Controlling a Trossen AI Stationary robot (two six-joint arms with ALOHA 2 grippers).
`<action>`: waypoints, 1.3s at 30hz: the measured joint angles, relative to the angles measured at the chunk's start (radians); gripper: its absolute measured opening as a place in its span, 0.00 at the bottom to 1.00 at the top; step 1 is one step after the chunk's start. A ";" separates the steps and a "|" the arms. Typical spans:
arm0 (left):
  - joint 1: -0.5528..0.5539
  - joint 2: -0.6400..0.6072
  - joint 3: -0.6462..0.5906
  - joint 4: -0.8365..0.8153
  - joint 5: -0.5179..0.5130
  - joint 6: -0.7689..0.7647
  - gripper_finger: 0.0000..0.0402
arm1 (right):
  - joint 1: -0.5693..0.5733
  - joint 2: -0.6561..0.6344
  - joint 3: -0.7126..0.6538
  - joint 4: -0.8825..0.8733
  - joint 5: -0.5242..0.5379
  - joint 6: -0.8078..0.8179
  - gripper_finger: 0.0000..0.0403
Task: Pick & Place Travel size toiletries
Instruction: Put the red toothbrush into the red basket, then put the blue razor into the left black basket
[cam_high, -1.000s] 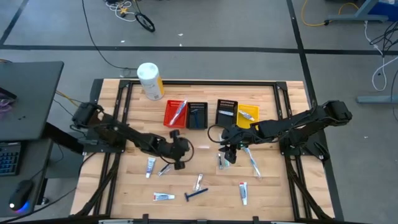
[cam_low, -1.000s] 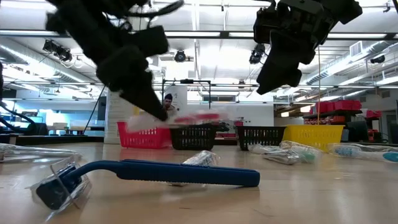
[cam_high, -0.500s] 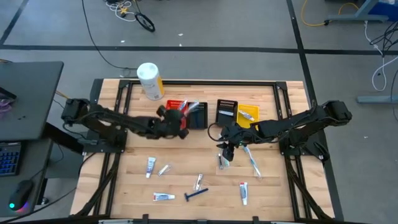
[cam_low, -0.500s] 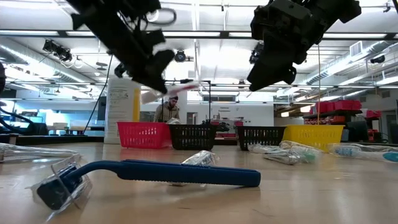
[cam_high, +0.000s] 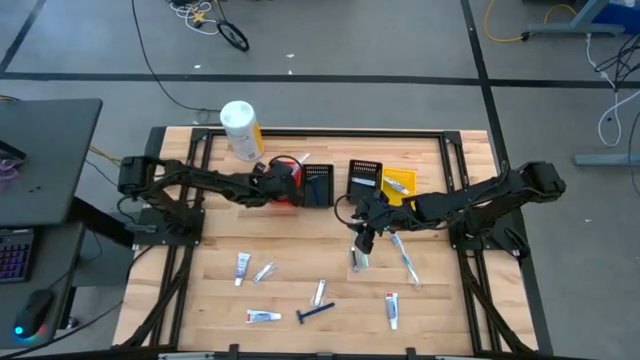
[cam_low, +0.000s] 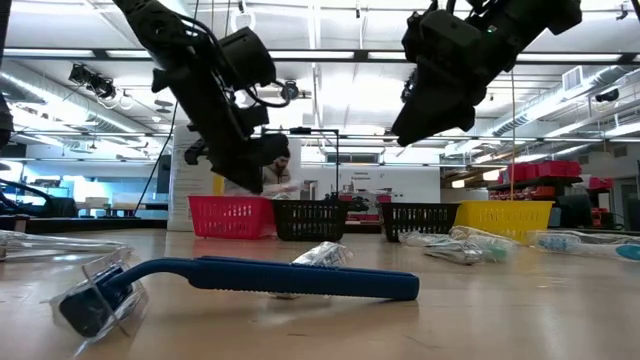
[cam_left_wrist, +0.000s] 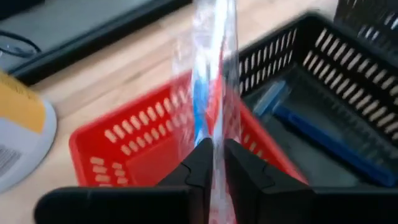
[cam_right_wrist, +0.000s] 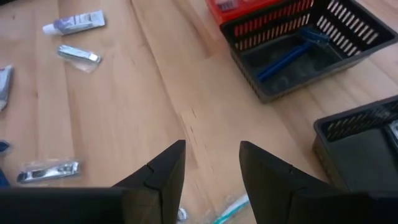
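Four bins sit in a row so items sort by kind. Over the red bin (cam_left_wrist: 124, 146), the left gripper (cam_left_wrist: 219, 163) pinches a wrapped toothbrush (cam_left_wrist: 208, 93) for dropping; the right gripper (cam_right_wrist: 211, 171) hangs open above scattered tubes (cam_high: 391, 308).

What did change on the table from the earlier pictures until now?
The left gripper carried a wrapped toothbrush from the open table up to the red bin and holds it over it, fingers pinching the wrapper. The right gripper stayed open above the table near the middle. The loose items and bins did not move.
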 joint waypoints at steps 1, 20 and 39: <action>0.000 0.003 0.000 -0.001 0.002 -0.001 0.14 | 0.000 0.000 0.000 -0.001 0.000 0.000 0.40; -0.140 -0.120 0.005 -0.013 0.087 0.064 0.35 | 0.000 0.000 0.000 0.033 0.009 0.000 0.40; -0.533 -0.112 0.005 0.176 0.203 0.124 0.32 | -0.016 0.000 0.001 0.047 0.052 -0.079 0.40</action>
